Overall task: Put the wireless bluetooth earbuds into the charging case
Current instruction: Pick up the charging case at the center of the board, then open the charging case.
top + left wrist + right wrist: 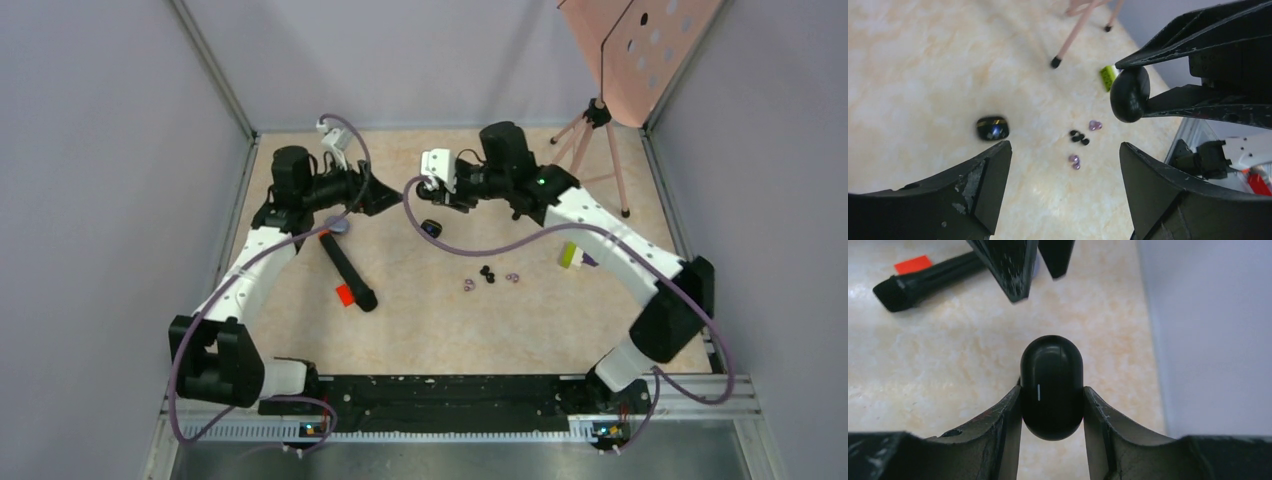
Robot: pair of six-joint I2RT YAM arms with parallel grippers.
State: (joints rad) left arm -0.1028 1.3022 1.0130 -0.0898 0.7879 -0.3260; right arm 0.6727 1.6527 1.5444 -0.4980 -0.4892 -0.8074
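- Right wrist view: the right gripper point(1052, 410) is clamped on a glossy black oval charging case point(1051, 385), lid shut, above the beige marbled table point(948, 355).
- The left gripper point(1065, 160) faces it with jaws apart and empty; from its camera the case sits at 2 o'clock.
- The tiny black and pale purple earbuds point(489, 274) lie loose on the table, at 5 o'clock from the held case in the top view.
- The step in hand is probably opening the lid. The left fingers should catch the seam squarely while the right grip holds firm, or the slick shell may twist out.
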